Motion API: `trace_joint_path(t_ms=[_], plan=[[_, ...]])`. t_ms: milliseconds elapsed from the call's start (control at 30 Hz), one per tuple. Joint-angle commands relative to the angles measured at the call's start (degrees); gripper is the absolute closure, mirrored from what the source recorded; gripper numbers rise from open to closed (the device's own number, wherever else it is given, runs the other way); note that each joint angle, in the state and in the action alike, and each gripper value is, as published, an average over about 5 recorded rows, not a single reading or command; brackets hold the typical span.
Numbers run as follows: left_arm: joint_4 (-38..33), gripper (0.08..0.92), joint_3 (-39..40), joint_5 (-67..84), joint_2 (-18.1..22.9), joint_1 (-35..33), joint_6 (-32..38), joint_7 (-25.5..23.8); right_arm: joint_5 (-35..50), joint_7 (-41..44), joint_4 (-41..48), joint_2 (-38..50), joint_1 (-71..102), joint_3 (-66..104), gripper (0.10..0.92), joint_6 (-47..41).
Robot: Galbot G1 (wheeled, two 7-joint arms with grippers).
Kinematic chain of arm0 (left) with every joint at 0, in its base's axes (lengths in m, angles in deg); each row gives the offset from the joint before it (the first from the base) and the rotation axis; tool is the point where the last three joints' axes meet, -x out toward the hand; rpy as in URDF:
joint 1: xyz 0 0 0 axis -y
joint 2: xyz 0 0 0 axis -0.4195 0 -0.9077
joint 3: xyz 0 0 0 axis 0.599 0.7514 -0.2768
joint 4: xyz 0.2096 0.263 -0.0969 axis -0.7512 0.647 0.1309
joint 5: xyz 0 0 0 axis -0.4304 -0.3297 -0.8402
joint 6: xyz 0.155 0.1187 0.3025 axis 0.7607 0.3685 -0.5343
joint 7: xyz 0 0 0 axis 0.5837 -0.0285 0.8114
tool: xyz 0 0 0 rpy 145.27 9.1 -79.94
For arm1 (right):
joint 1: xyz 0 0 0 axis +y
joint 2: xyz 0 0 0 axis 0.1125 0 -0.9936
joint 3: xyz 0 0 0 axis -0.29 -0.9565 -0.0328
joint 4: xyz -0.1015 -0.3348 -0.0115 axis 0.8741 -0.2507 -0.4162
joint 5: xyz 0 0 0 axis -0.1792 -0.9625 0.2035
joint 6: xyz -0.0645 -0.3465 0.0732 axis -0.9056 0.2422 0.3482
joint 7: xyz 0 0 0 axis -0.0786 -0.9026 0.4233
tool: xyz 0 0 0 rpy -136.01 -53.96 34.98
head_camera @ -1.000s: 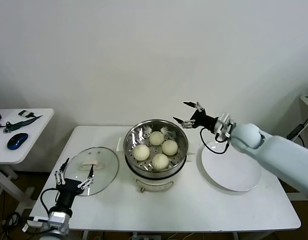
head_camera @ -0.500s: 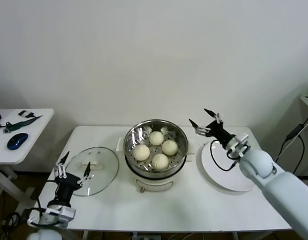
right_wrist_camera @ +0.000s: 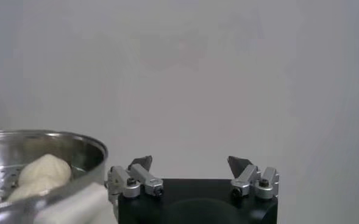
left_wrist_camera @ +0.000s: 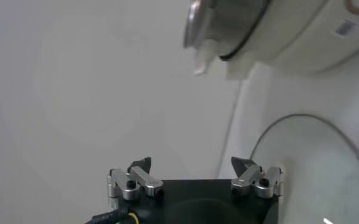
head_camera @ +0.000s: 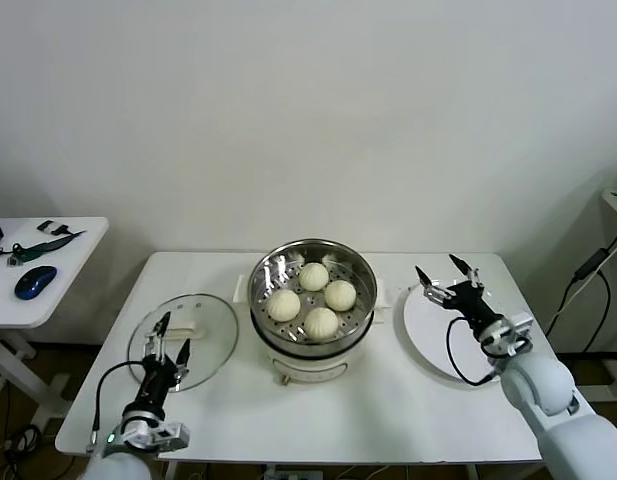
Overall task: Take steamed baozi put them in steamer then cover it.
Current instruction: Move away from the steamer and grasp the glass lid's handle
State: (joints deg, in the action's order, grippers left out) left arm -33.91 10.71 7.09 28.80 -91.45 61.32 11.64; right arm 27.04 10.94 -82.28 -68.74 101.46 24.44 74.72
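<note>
Head view has us looking down on the white bench (head_camera: 368,420), and we take the steamer (head_camera: 312,300) at its middle as our landmark. Nearest to us, off the steamer's left and toward the front edge of the bench, our left gripper (head_camera: 168,335) stands with its jaws released and holding nothing, raised over the near edge of the cover (head_camera: 184,340). That cover, clear glass with a metal rim and a white handle, lies flat on the bench just to the left of the steamer, close to it but apart. On the steamer's right, our right gripper (head_camera: 446,277) hangs with jaws spread wide and empty over the far edge of a flat white plate (head_camera: 450,345), which sits bare just beside the steamer. In the steamer itself the four steamed baozi (head_camera: 314,297) rest on the perforated tray, grouped in a loose diamond, with no lid over them. Our right wrist view catches the steamer's rim and two of the buns (right_wrist_camera: 44,170) beyond the parted jaws. Farther off, left of the steamer, a small side table (head_camera: 48,270) carries a blue mouse (head_camera: 34,281).
</note>
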Motion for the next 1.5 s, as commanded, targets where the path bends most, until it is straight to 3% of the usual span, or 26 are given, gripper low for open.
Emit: trace_joint_path(t_ms=[33,833,1500], plan=[[15.1,0.177,5.8,-13.3,2.0,10.1,-0.7,4.6,-2.4,0.8,0.0,-4.3,8.4,9.1,0.203,-0.9],[28.9,0.177,4.5,-17.8,1.1,20.5,-4.9,6.6,-6.0,2.5,1.6,-4.1,7.4,8.1,0.203,0.0],[30.5,0.207,5.9,-16.1,0.7,22.4,-3.6,6.4,-8.6,4.6,3.2,-4.5,7.3,8.6,0.203,1.2]])
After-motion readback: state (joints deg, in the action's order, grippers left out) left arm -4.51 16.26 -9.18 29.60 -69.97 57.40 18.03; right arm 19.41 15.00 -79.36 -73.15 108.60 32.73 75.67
